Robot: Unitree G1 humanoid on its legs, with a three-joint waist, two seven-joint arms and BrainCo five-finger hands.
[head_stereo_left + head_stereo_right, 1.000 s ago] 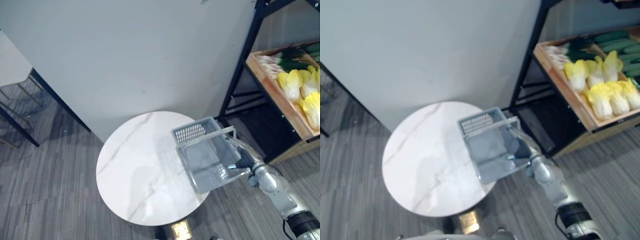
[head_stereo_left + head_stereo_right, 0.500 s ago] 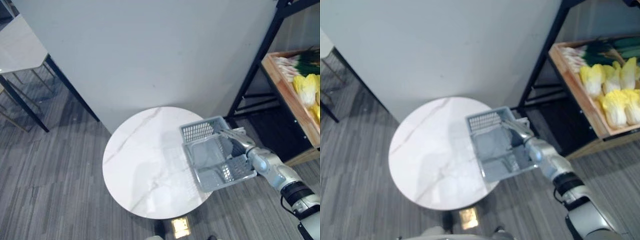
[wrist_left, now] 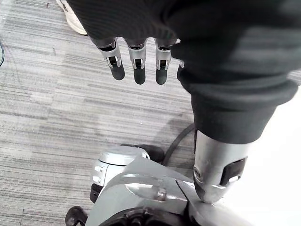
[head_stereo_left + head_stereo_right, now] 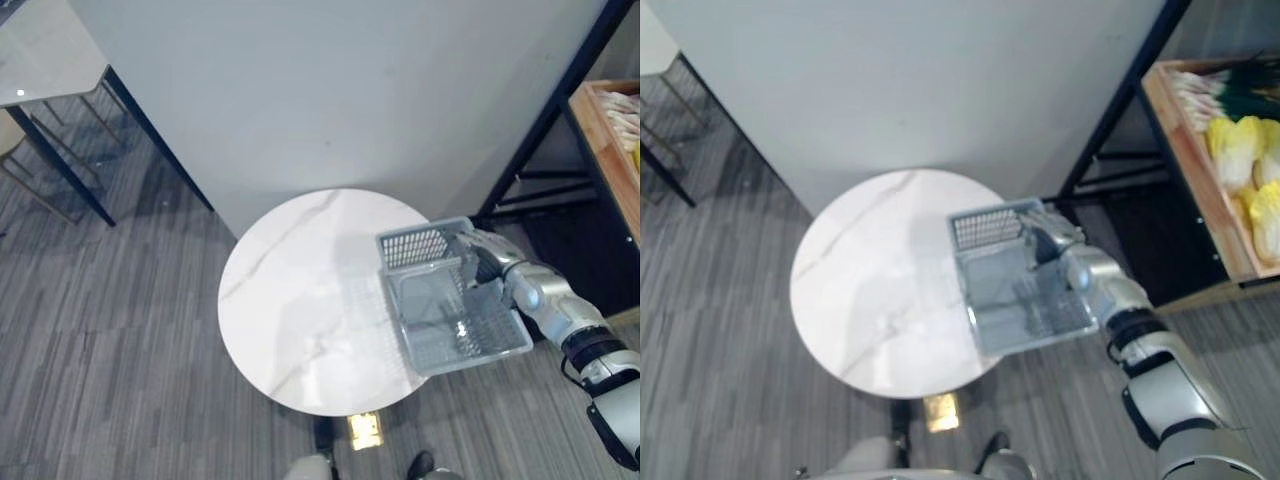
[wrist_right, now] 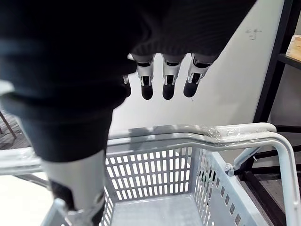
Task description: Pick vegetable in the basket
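Note:
An empty grey plastic basket [image 4: 415,245] sits at the right edge of the round white marble table [image 4: 300,300], its near right part past the edge. My right hand [image 4: 488,262] is at the basket's far right corner. In the right wrist view its fingers [image 5: 168,80] hang straight above the grey handle [image 5: 197,132], which lies along the rim, and they are not curled round it. Yellow cabbages [image 4: 1240,150] and green onions [image 4: 1230,95] lie in a wooden crate [image 4: 1185,150] on the shelf to the right. My left hand [image 3: 136,66] hangs open over the floor.
A black metal shelf frame [image 4: 545,120] stands right of the table, close to the basket. A white wall panel [image 4: 330,90] rises behind the table. A second table on dark legs [image 4: 40,60] stands at the far left. A white shoe [image 3: 70,21] is on the grey floor.
The camera has turned left. The basket has stayed in about the same place on the table. My right hand has moved from the basket's near side to its far right corner.

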